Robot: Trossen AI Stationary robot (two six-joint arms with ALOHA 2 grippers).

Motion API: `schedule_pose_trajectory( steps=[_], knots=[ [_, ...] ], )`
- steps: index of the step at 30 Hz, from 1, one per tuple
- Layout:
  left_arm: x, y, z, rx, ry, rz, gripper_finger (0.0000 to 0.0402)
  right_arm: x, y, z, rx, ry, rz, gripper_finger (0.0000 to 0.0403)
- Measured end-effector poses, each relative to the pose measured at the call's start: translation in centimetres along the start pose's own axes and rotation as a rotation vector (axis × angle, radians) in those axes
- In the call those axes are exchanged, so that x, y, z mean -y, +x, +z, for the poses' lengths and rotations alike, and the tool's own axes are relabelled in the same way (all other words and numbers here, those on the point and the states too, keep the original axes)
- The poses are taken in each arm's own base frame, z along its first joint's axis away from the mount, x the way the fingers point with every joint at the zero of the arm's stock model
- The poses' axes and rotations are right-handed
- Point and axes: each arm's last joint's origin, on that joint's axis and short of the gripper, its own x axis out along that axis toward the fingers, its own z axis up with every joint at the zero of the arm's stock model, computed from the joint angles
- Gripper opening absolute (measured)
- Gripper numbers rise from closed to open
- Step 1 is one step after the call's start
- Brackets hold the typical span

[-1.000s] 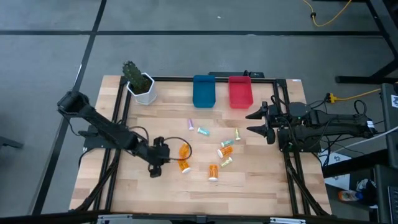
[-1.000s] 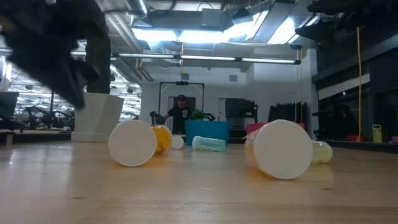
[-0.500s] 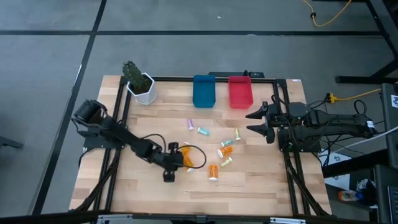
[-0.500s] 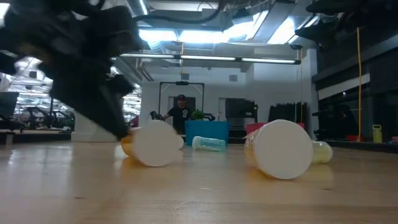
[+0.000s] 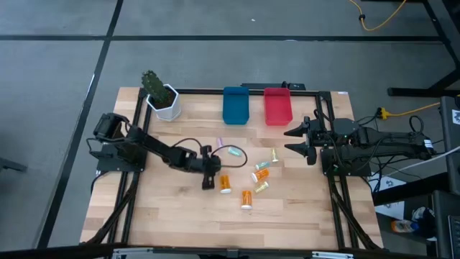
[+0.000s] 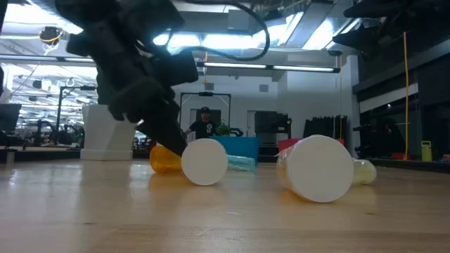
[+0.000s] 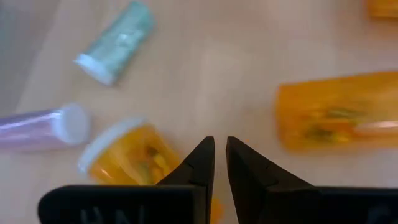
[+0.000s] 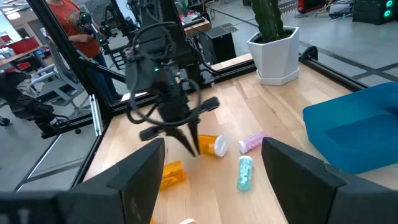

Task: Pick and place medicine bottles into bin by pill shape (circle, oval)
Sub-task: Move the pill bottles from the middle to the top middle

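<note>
Near the middle of the table, the left gripper (image 5: pixel 209 180) hangs low over the wood, its two dark fingers (image 7: pixel 200 163) pressed together with only a sliver between them and nothing held. Just beside its tips lies an orange bottle (image 5: pixel 225 183) with a white cap (image 6: pixel 204 162), on its side; whether the fingers touch it cannot be told. A little farther from the tips, toward the bins: a purple vial (image 5: pixel 221 143) and a pale teal vial (image 5: pixel 234 151), both lying flat. On the far side of the gripper from its arm: a second orange bottle (image 5: pixel 246 198), a third orange bottle (image 5: pixel 261 166), and slim yellowish vials (image 5: pixel 261 188). Well beyond the gripper, at the table's back edge: a blue bin (image 5: pixel 235 105) and a red bin (image 5: pixel 277 106), side by side. A white plant pot (image 5: pixel 167 104) stands at the back corner. The right gripper (image 5: pixel 295 142) waits at the table's right edge, jaws spread wide, empty.
</note>
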Motion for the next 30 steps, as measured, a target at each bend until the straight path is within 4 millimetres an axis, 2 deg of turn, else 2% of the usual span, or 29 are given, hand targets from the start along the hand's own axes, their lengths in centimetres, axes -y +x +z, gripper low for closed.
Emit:
schedule_pose_trajectory(
  steps=[9,15,19,22,25,30],
  knots=[
    [-4.6,1.1,0.7,-0.019,0.025,0.097,0.0035,0.0,0.0,0.0,0.000,0.003,0.000,0.0271],
    [-7.6,1.5,1.0,-0.027,-0.022,0.161,0.0035,0.0,0.0,0.0,0.000,0.003,0.000,0.0271],
    [-8.8,1.4,1.0,-0.033,-0.080,0.175,0.0035,0.0,0.0,0.0,0.000,0.003,0.000,0.0271],
    [-8.5,0.7,1.2,-0.036,-0.125,0.100,0.0035,0.0,0.0,0.0,-0.002,0.003,0.000,0.0271],
    [-7.4,-0.7,1.5,-0.031,-0.139,-0.011,0.0035,0.0,0.0,-0.1,-0.006,0.001,-0.001,0.0271],
    [-3.9,-3.1,2.0,0.008,-0.172,-0.145,0.0035,0.0,0.0,-0.1,-0.006,0.002,-0.001,0.0271]
  ],
)
